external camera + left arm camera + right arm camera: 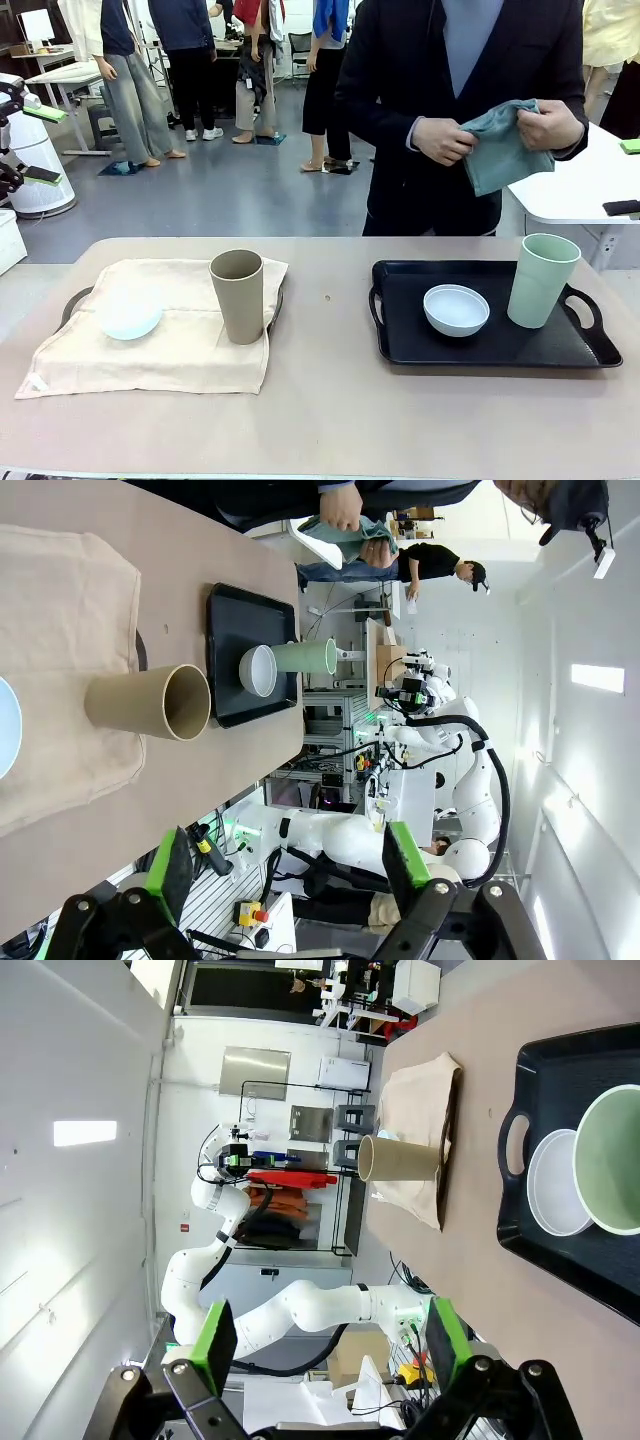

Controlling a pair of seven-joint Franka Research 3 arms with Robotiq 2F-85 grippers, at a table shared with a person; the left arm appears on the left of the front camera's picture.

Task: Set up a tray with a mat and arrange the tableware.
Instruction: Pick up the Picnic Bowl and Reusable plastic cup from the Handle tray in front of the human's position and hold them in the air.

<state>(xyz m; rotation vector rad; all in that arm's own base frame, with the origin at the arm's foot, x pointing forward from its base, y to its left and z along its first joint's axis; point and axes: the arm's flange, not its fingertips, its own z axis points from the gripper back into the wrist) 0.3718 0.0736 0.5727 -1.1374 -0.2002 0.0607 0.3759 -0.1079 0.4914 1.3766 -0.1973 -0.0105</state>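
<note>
Two trays: a bare black tray (560, 350) and a second tray (72, 300) lying well to the robot's left of it, both on the table (330, 430).
Mat: a beige mat (150, 365) is draped over the second tray, apart from the black tray; a dark handle shows at its end farthest from the black tray.
White bowl (456, 309): upright inside the black tray, near its middle.
Pale green cup (541, 281): upright inside the black tray, just beside the white bowl, toward the tray's right handle.
Tan-brown cup (237, 296): upright on the mat, at the side nearer the black tray.
Pale blue bowl (129, 316): on the mat, farther from the black tray than the tan-brown cup.
Person (420, 80): stands beyond the black tray's far edge, holding a grey-green cloth (497, 150) in the air.
Left gripper (288, 865): fingers spread wide, nothing between them; well apart from the black tray.
Right gripper (330, 1332): fingers spread wide, nothing held; short of the black tray.
</note>
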